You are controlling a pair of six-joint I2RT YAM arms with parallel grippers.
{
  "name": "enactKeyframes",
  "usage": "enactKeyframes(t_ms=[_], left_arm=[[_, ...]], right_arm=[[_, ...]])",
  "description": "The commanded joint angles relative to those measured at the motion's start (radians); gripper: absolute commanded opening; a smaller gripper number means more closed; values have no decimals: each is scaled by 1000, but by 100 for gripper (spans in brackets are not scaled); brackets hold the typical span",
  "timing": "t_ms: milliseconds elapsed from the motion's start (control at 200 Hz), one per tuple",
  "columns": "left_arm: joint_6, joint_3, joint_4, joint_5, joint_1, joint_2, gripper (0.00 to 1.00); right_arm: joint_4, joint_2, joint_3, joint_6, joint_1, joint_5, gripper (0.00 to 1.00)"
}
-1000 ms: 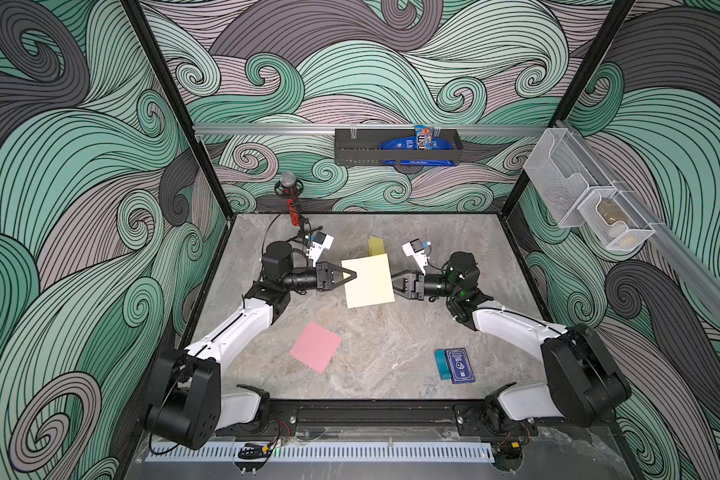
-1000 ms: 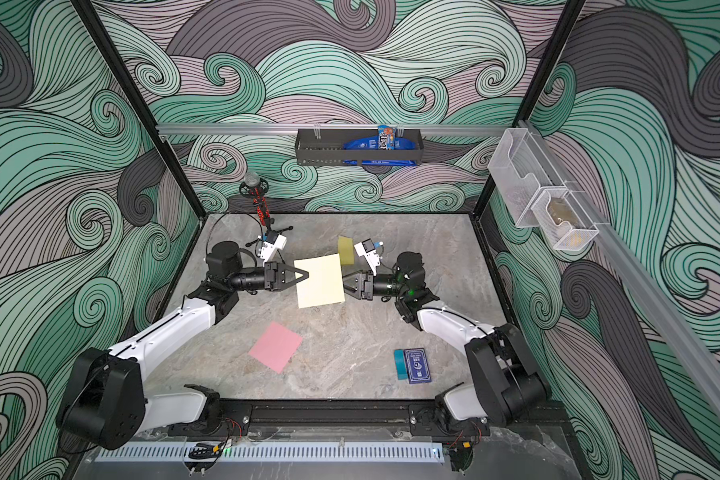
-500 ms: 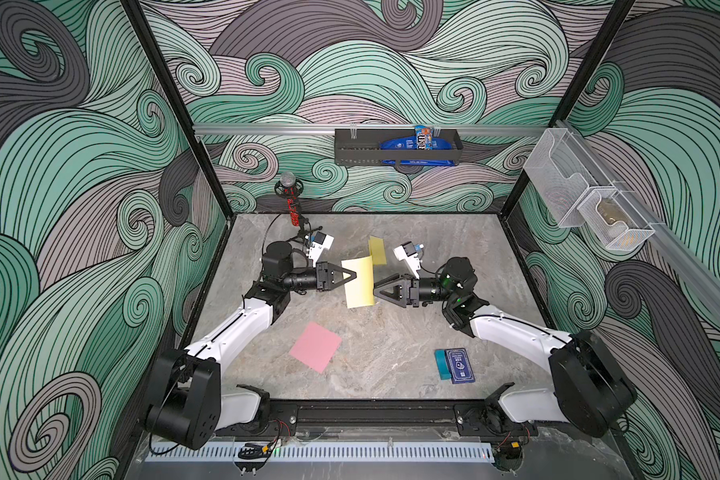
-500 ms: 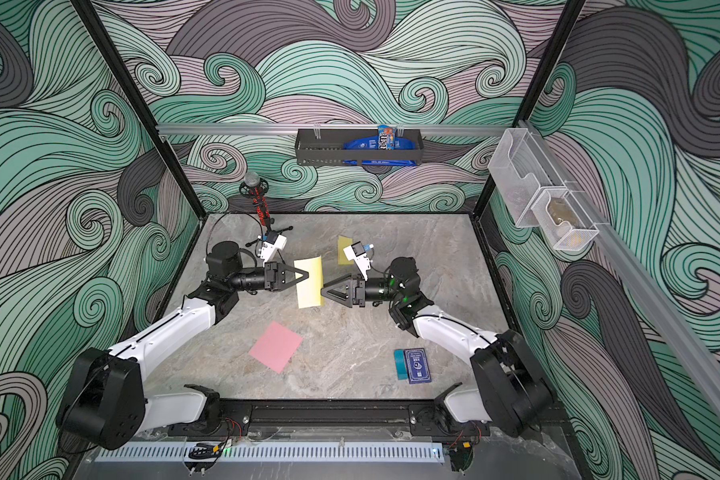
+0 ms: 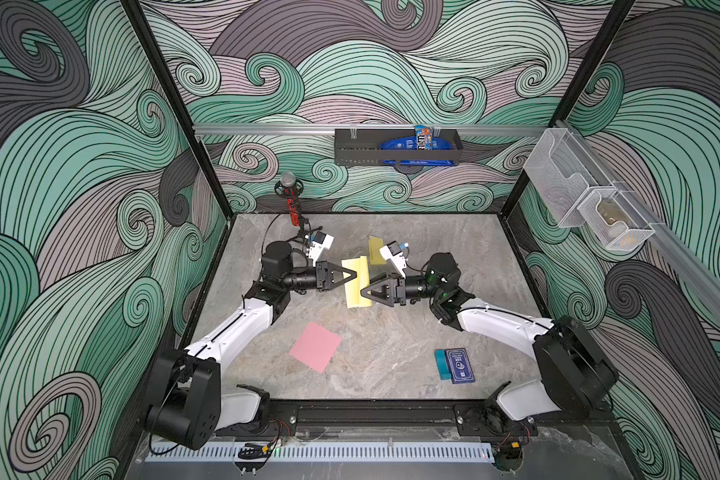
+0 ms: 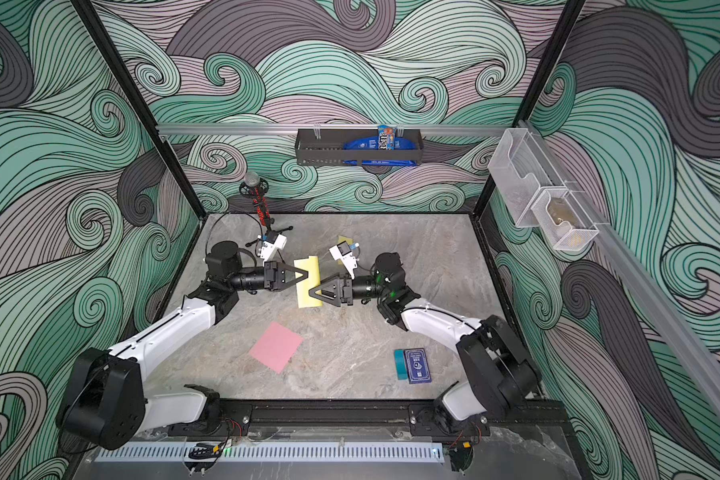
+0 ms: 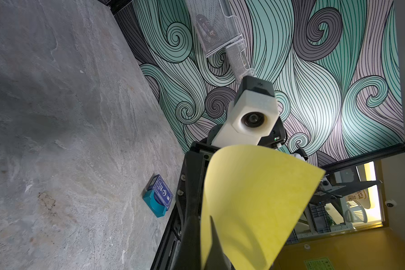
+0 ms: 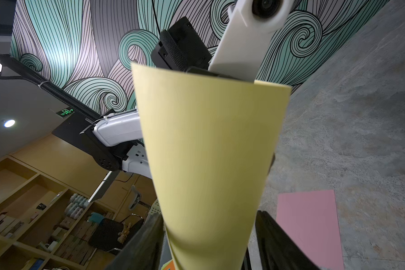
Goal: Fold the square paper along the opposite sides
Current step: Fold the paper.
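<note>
The square yellow paper (image 5: 356,283) (image 6: 308,283) hangs above the table's middle, bent over into a loose curl. My left gripper (image 5: 354,274) (image 6: 307,274) is shut on one edge of it. In the left wrist view the sheet (image 7: 250,198) rises from between the pinched fingers of this gripper (image 7: 205,233). My right gripper (image 5: 364,291) (image 6: 312,293) meets it nose to nose from the right. In the right wrist view the rounded bend of the paper (image 8: 208,152) sits between the jaws of the right gripper (image 8: 209,215), which stand open on either side of it.
A pink paper (image 5: 316,347) (image 8: 309,224) lies flat on the table at front left. A blue card box (image 5: 456,365) (image 7: 158,198) lies at front right. A small yellow sheet (image 5: 376,249) and a microphone stand (image 5: 292,203) are behind the grippers.
My right gripper has travelled left to the left gripper, bending the flat sheet into a curl, and its jaws have spread apart. The left gripper has kept its place and its hold.
</note>
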Motion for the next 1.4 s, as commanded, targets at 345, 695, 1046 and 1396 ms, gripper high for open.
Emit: enactKeyframes(t_ms=[345, 695, 1046, 1396], left_arm=[[-19, 15, 51, 30, 8, -5, 0], [-17, 7, 49, 29, 8, -14, 0], [-12, 0, 43, 26, 8, -24, 0], [10, 2, 17, 20, 8, -40, 0]], right_arm=[[196, 104, 46, 99, 55, -46, 52], [294, 154, 54, 171, 64, -55, 36], [313, 175, 65, 192, 69, -51, 22], [300, 185, 72, 193, 68, -46, 28]])
